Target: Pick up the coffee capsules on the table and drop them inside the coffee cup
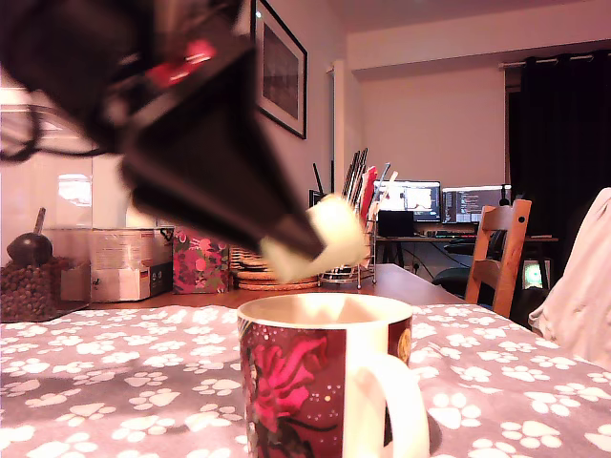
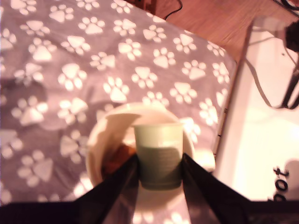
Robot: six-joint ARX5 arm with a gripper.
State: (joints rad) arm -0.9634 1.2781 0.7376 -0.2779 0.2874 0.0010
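The coffee cup stands at the near edge of the table; it is dark red with a pink rose, a white inside and a white handle. My gripper hangs blurred just above its rim. In the wrist view my gripper is shut on a pale cream-green coffee capsule, held straight over the cup's opening. A small brown capsule lies inside the cup, partly hidden by a finger. The paw-print cloth covers the table around the cup.
Along the back of the table stand a jar of coffee beans with a dark scoop, a cardboard box, a floral box, stacked coasters and a wire mesh pen holder. A wooden chair stands behind. A white board with cables borders the cloth.
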